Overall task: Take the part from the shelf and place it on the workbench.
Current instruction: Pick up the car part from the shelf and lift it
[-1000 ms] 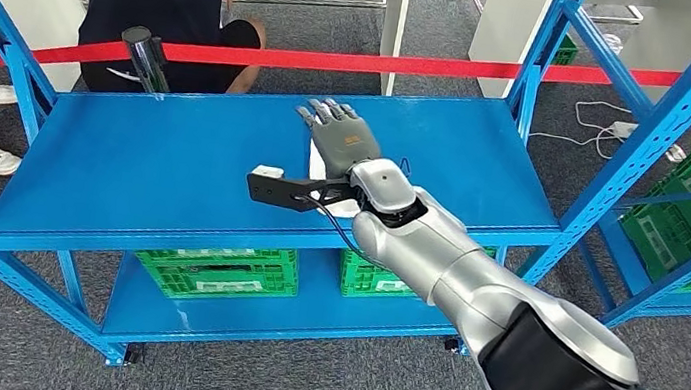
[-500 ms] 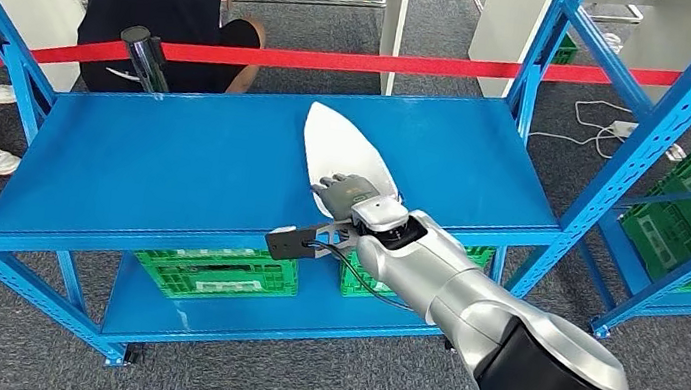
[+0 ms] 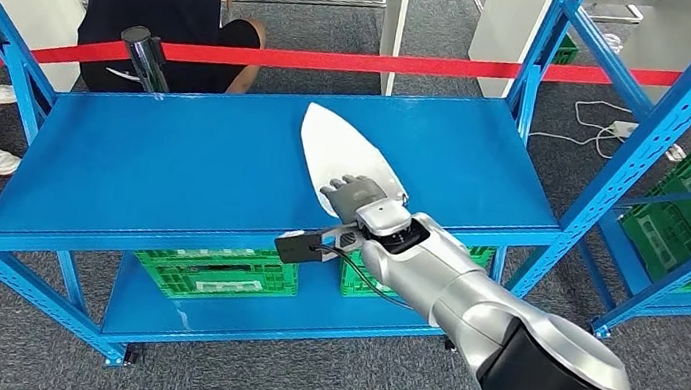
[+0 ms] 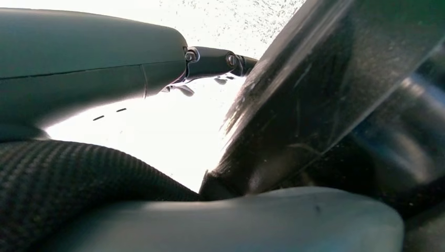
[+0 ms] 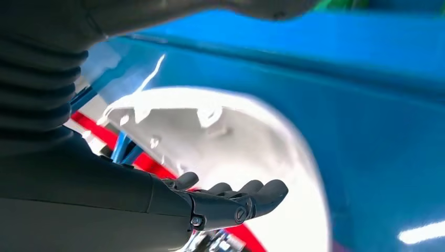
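White part under R hand

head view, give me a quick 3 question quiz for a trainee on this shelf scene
1. True or false: the white part lies on the blue shelf.
2. Which hand is at the part's near end? A) left B) right
3. Fill in: a red ____ stretches across behind the shelf.

Key: 1 true. 2 B, the right hand is at the near end; whether it grips the part cannot be told. 3 tape.
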